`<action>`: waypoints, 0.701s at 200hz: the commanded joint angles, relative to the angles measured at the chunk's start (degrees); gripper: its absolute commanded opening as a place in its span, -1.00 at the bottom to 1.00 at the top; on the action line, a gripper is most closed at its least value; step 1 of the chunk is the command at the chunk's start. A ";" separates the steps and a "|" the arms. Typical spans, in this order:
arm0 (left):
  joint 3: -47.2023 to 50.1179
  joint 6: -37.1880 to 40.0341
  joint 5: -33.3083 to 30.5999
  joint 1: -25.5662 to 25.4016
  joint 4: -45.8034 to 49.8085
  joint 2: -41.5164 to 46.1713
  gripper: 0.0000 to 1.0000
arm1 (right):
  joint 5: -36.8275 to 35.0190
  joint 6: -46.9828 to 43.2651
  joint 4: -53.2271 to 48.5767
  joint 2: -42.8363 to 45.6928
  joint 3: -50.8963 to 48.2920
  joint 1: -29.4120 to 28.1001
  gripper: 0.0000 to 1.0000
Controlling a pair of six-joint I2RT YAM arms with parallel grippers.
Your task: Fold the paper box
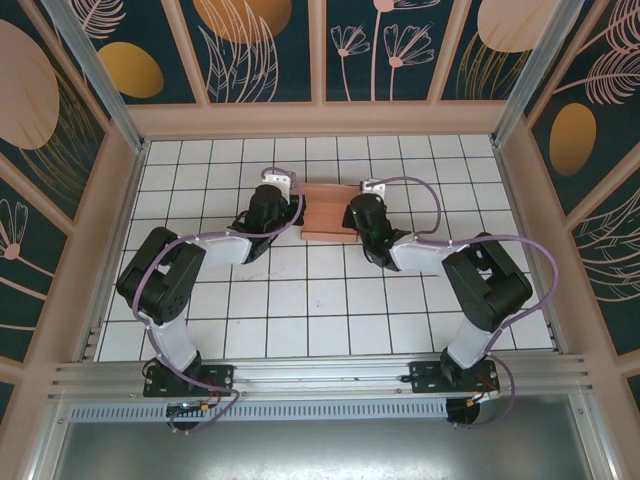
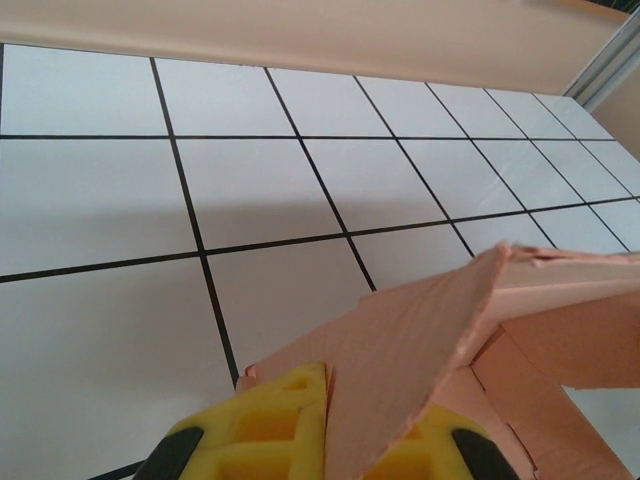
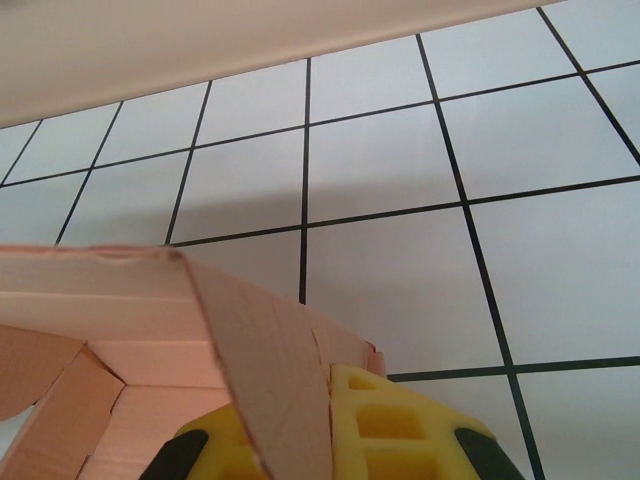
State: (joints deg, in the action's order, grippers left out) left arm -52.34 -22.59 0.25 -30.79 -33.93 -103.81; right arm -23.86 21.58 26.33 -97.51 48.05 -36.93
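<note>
The paper box [image 1: 328, 212] is sitting on the tiled worktop [image 1: 330, 310] at the upper centre of the frame; left jaws and right jaws are each pinching an end flap.

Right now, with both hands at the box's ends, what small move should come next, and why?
Probably fold both end flaps inward, toward each other. The left hand and right hand each pinch a flap at opposite ends of the paper box, which sits partly formed between them.
</note>
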 commanded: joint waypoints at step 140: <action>10.93 -3.06 -9.00 -5.29 -16.91 -2.70 -1.00 | -3.12 -6.55 31.99 -3.88 -18.76 -3.84 -1.00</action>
State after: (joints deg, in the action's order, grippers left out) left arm -44.07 -24.29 -7.20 -35.29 -48.69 -104.99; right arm -25.63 15.90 55.24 -99.11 32.03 -39.66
